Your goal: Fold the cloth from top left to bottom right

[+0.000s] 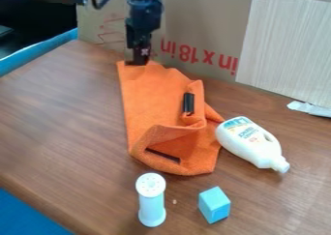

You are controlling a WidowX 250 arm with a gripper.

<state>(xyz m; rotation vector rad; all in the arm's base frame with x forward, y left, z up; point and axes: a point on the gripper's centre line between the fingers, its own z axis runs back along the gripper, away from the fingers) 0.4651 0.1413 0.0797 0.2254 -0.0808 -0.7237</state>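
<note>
Orange cloth [150,101] lies on worktop [65,113], left of white bottle [251,141]; long axis points far to near, angling slightly right. Gripper [138,61] over cloth's far-left end, can't tell if wide or narrow.

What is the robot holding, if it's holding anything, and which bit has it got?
The gripper is over the top left end of the orange cloth, but I can't tell whether it has hold of it.

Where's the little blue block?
In the camera view, the blue block sits near the bottom, just right of the white-topped shaker and below the orange cloth.
</note>
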